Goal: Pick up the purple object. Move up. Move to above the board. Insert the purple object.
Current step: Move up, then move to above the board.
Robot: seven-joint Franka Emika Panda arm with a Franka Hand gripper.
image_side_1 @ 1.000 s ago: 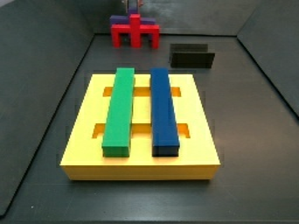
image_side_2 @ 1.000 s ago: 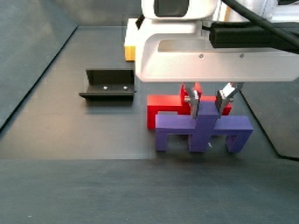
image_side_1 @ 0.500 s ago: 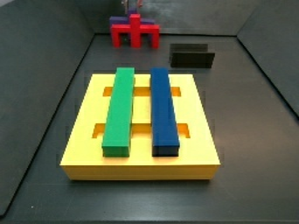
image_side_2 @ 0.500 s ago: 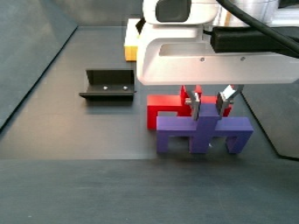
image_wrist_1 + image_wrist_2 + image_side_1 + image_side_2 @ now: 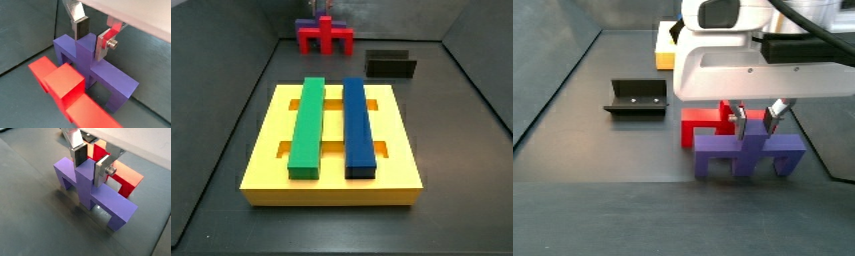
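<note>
Gripper (image 5: 755, 117) sits right of center, its 2 fingers (image 5: 774, 110) straddling the raised bar of the purple object (image 5: 748, 157), which stands on the dark surface (image 5: 593, 140). Red block (image 5: 704, 124) is just behind it, fixture (image 5: 636, 97) off to the left.

One purple object (image 5: 748, 155), one red block (image 5: 704, 124), one board (image 5: 331, 185), one green bar (image 5: 306, 127), one blue bar (image 5: 358, 127), one fixture (image 5: 636, 98), one tool (image 5: 755, 117).

The gripper (image 5: 756, 113) hangs under a broad white housing with rounded corners; above it sits a white block with a dark oval window, and black cabling runs off beside it. The fingers (image 5: 80, 24) are flat silver plates with dark pads, one (image 5: 105, 169) carrying what looks like a screw head.
</note>
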